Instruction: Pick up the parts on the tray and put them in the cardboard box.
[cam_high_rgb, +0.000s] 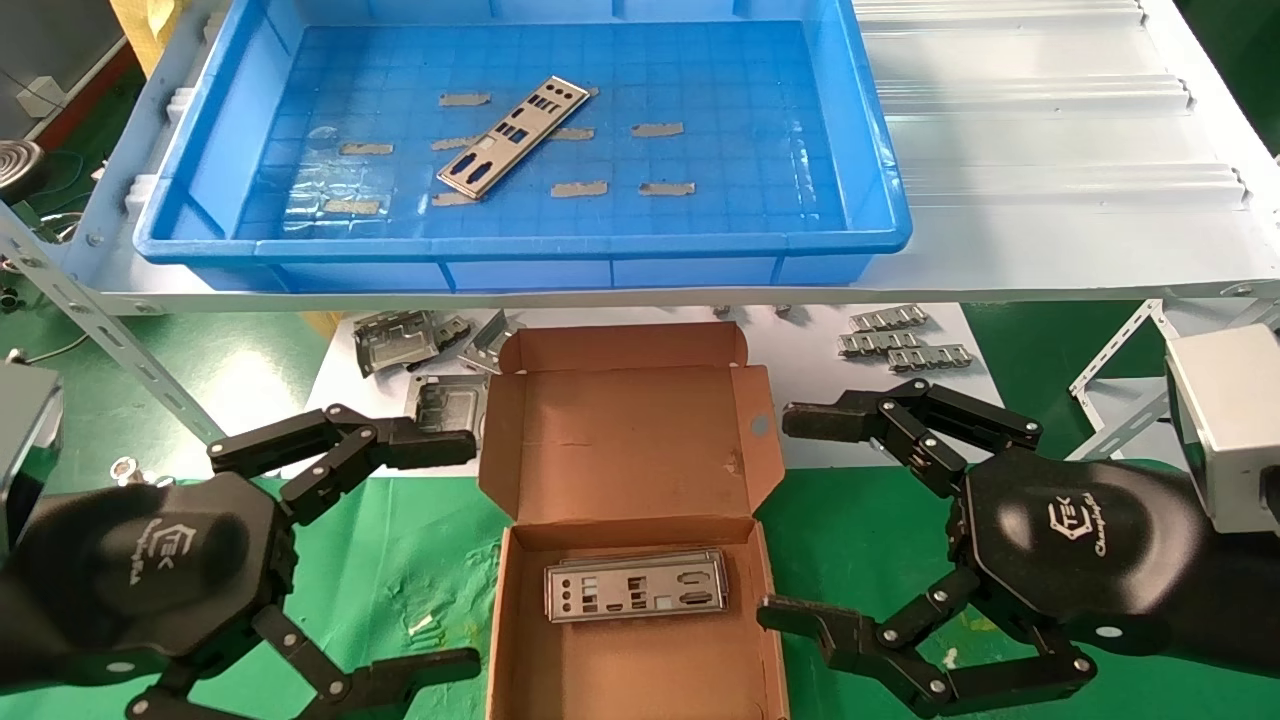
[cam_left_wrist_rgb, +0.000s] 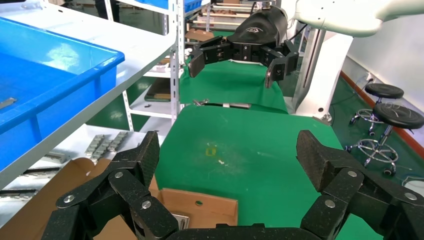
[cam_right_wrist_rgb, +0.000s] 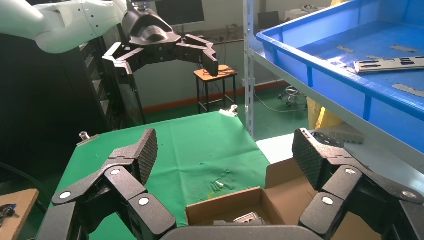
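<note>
Both grippers, left gripper (cam_high_rgb: 400, 550) and right gripper (cam_high_rgb: 800, 520), are held wide apart, empty, flanking the cardboard box (cam_high_rgb: 630, 440), where at least two parts are laid flat, stacked. Another part (cam_high_rgb: 513, 136) is left diagonally in the tray (cam_high_rgb: 520, 255).

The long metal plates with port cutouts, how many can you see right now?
At least 3: one plate lies at an angle in the blue tray; the other plates lie stacked flat in the cardboard box. One is mostly hidden under the top plate in the box.
</note>
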